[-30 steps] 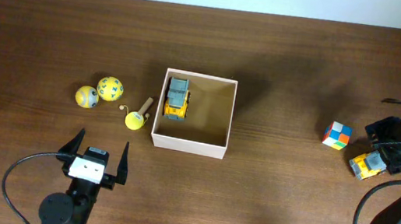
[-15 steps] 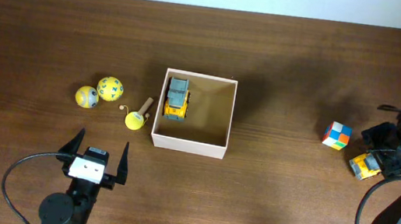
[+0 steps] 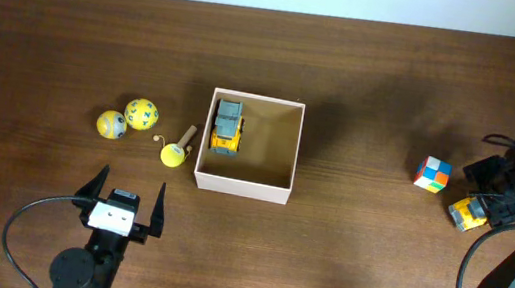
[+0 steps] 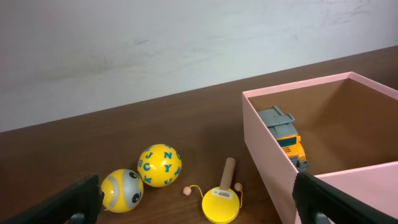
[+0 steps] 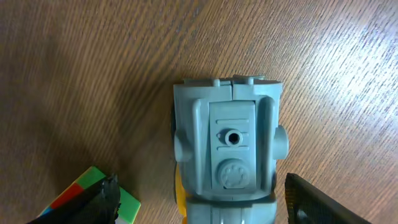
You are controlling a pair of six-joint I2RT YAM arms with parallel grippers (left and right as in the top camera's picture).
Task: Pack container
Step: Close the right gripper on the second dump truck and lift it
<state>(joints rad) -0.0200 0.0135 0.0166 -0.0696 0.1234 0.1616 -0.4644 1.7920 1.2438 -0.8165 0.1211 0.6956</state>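
The container (image 3: 279, 172) is a square cardboard box with white walls and a tan inside, at mid-table; it also shows in the left wrist view (image 4: 267, 134). A yellow-and-grey toy truck (image 3: 227, 126) lies in its left part. A second yellow-and-grey truck (image 3: 469, 212) sits on the table at the far right. My right gripper (image 3: 495, 196) is open, its fingers on either side of that truck (image 5: 229, 149) without touching it. My left gripper (image 3: 123, 201) is open and empty, below the yellow toys.
Left of the box lie a yellow-grey ball (image 3: 111, 123), a yellow ball with blue letters (image 3: 142, 113) and a yellow paddle toy with a wooden handle (image 3: 174, 150). A multicoloured cube (image 3: 432, 174) sits just left of the right-hand truck.
My right gripper has shifted slightly down and settled around the right-hand truck. The left arm and the box have not moved.
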